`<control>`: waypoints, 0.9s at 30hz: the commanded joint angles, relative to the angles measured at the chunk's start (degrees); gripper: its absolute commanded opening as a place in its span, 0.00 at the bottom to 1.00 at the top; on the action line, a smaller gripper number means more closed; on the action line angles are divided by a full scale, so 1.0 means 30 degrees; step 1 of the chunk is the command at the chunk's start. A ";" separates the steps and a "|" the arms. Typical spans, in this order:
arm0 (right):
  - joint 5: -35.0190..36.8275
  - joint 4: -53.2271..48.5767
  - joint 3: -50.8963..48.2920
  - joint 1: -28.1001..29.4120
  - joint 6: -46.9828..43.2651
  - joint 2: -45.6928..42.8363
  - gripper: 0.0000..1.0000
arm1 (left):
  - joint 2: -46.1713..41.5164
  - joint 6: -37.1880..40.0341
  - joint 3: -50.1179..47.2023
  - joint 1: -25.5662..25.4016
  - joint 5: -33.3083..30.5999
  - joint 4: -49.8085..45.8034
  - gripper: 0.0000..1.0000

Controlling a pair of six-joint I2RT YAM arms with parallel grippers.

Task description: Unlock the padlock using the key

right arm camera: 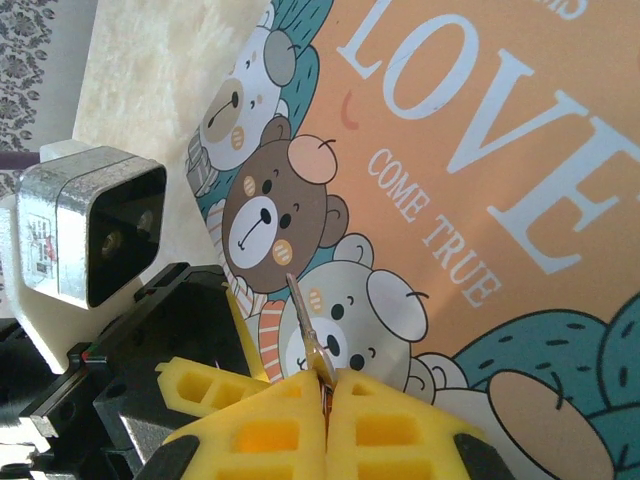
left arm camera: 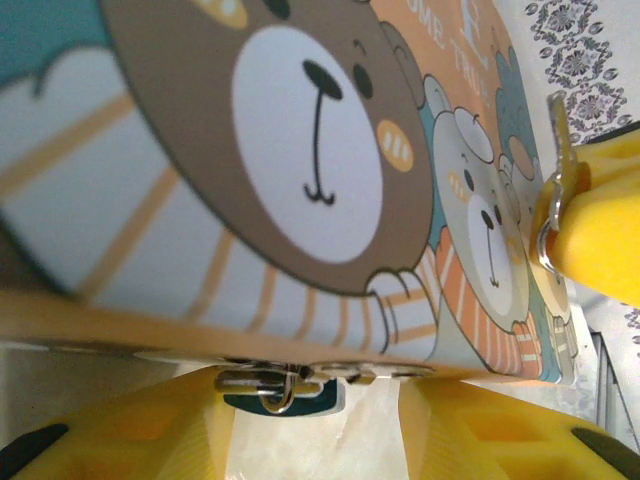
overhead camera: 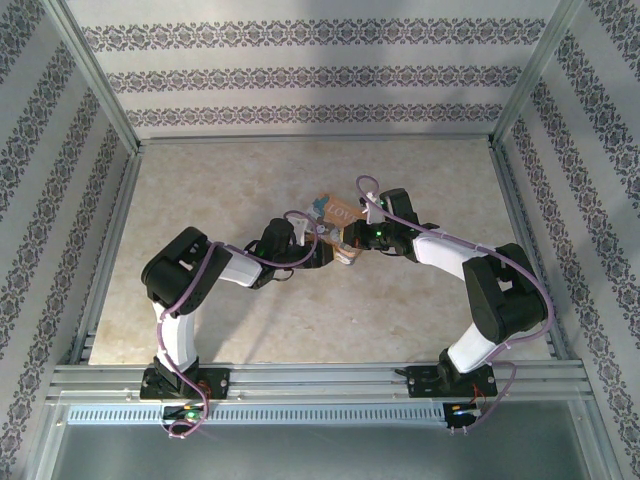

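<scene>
Right wrist view: right tool [right arm camera: 325, 380] pressed together on key [right arm camera: 302, 312], with box [right arm camera: 480, 200] just beyond its tips.
Left tool [left arm camera: 318, 425] spread, with box edge just above its fingers.

The box [overhead camera: 338, 212], a flat orange block lettered "LOVE" with cartoon bears, sits tilted at the top view's centre. The key [right arm camera: 304, 318], a thin silvery sliver, stands over its grey bear.

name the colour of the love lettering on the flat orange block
White lettering; clearest in the right wrist view.
</scene>
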 commanded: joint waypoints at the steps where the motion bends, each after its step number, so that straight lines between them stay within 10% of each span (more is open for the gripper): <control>1: 0.0304 -0.0890 -0.0547 0.0263 -0.0132 0.0007 0.00 | 0.1136 -0.1164 0.0213 -0.0551 -0.0240 0.0378 0.46; 27: 0.0934 -0.1310 -0.0196 0.0609 -0.0091 -0.2636 0.00 | -0.0400 -0.1402 -0.0166 -0.0726 -0.0852 -0.0207 0.35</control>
